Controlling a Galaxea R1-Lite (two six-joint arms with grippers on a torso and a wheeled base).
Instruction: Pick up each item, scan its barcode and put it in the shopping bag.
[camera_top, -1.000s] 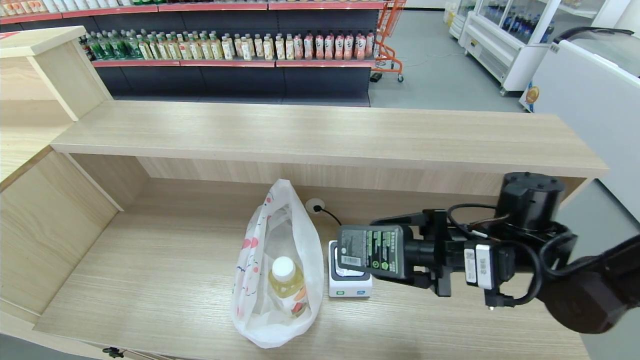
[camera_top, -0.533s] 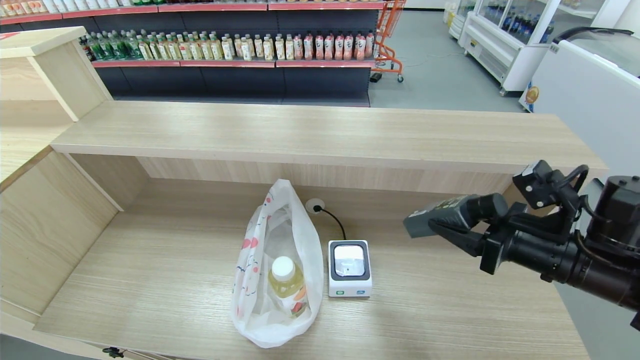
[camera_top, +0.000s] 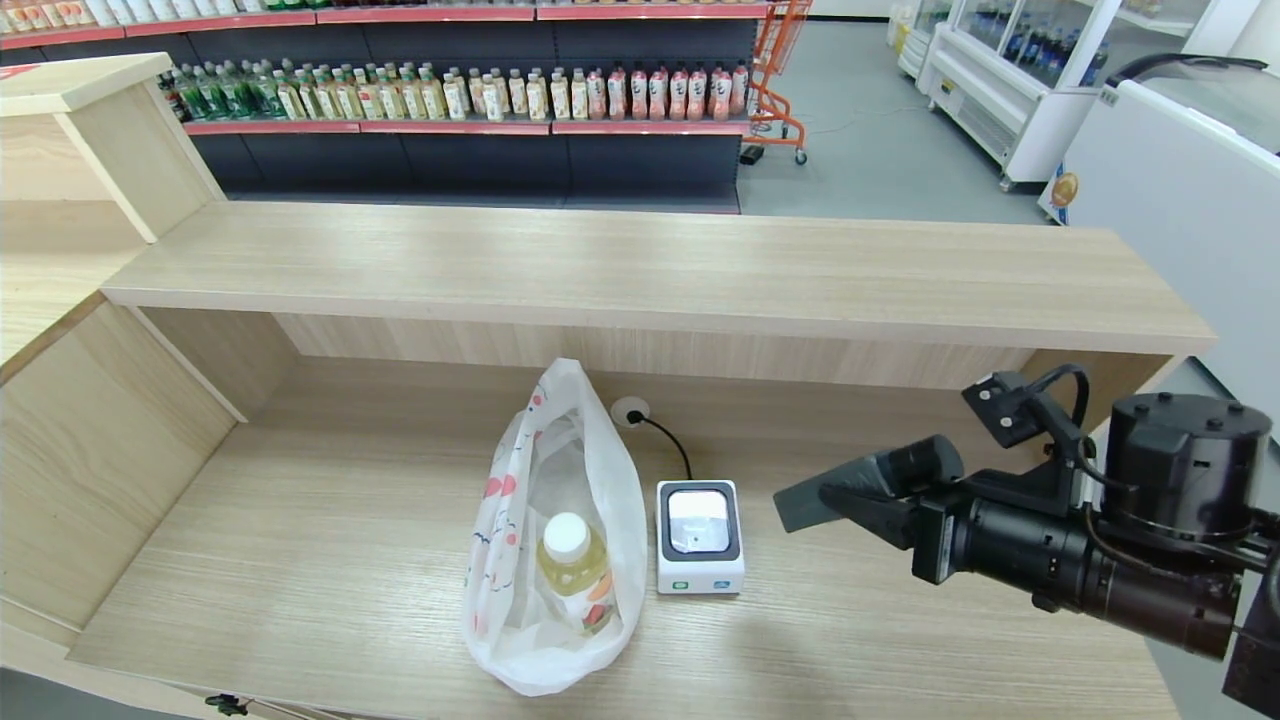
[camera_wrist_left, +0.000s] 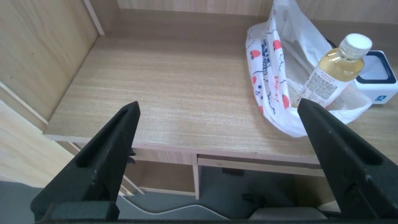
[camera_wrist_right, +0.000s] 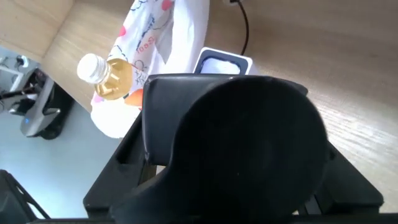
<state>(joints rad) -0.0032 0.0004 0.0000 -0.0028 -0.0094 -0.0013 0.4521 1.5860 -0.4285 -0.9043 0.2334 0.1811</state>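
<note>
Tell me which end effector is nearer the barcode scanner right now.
Right. The right end effector, shut on a grey pack, hangs just right of the scanner. The left end effector sits open off the near-left edge of the counter, beyond the shopping bag.

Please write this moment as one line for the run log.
right gripper: shut on grey pouch, right of scanner | left gripper: open | shopping bag: holds bottle
</note>
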